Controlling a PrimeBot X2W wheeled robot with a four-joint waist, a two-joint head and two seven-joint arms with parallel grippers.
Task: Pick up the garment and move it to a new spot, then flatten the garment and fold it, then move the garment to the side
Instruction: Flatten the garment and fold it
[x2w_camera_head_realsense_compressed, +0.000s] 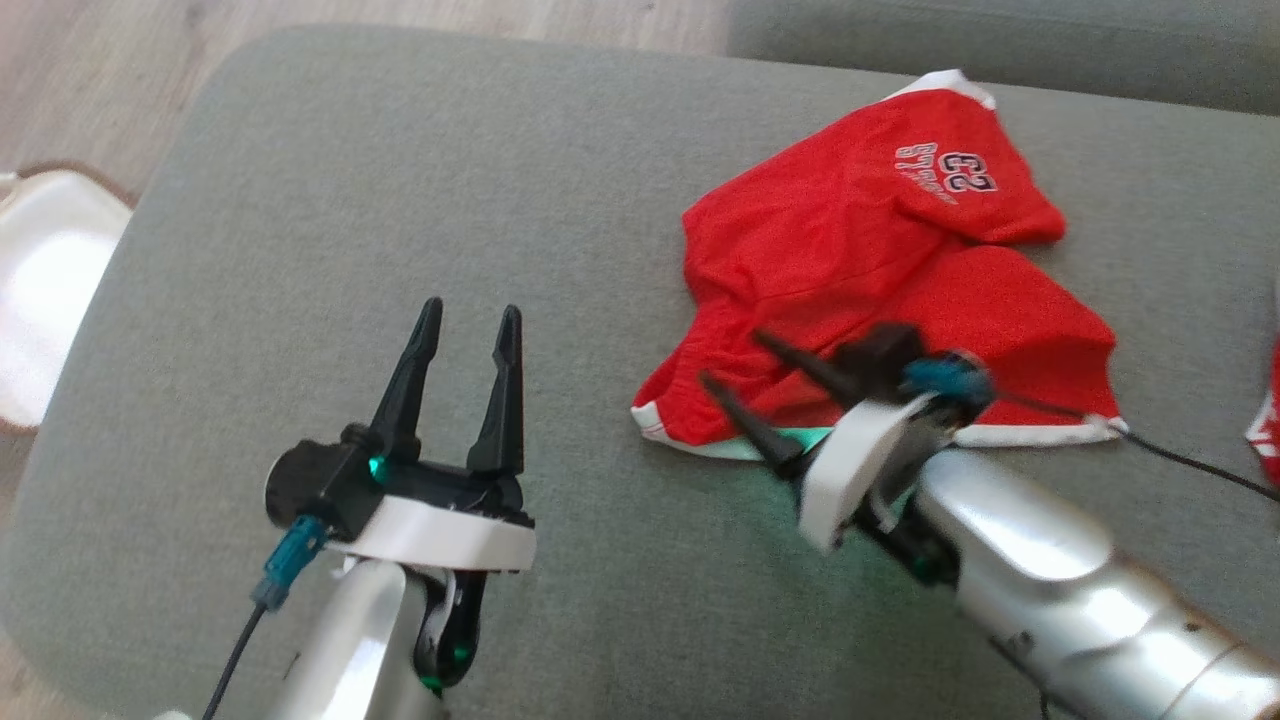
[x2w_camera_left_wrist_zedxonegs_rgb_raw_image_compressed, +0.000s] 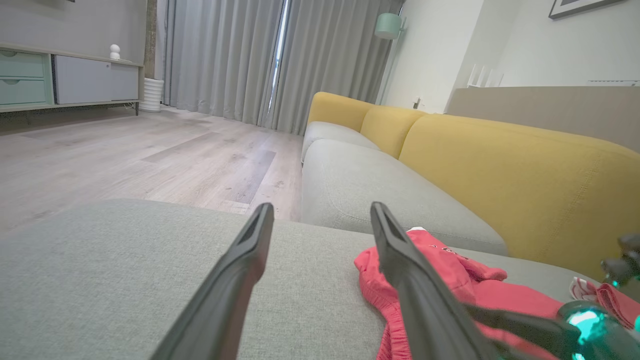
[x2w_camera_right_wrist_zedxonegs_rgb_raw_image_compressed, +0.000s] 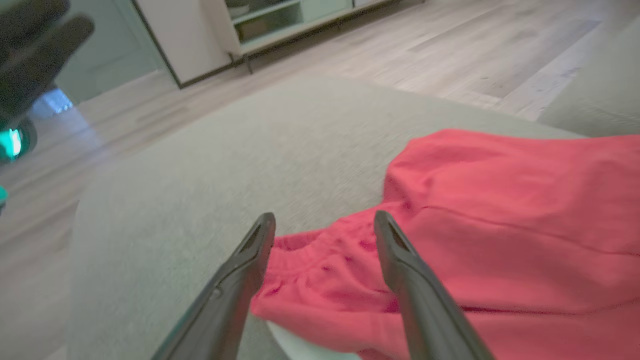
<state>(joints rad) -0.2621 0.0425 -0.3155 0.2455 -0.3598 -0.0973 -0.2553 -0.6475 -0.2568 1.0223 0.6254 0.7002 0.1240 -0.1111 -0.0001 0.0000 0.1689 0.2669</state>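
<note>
Near edge of the cushion (x2w_camera_head_realsense_compressed: 400, 200): your left gripper (x2w_camera_head_realsense_compressed: 471, 306) hangs over bare fabric w/ fingers spread, nothing in it. To its right, your right gripper (x2w_camera_head_realsense_compressed: 732, 357) is also spread wide and empty, poised at the near-left hem of the garment (x2w_camera_head_realsense_compressed: 860, 250). It's blurred there, so the tips may or may not brush the cloth. The garment lies right of centre, reaching toward the far edge.

Expect it to be light, limp, thin knit, prob. not slippery on this weave. It'll drape and bunch, so pinch the gathered waistband (x2w_camera_right_wrist_zedxonegs_rgb_raw_image_compressed: 310, 250) or a hem corner, both layers.

Looks: red shorts, rumpled, one part lapped over another. White trim (x2w_camera_head_realsense_compressed: 1040, 433) runs along the near hem, w/ a "23" print (x2w_camera_head_realsense_compressed: 965, 172) toward the far edge.
</note>
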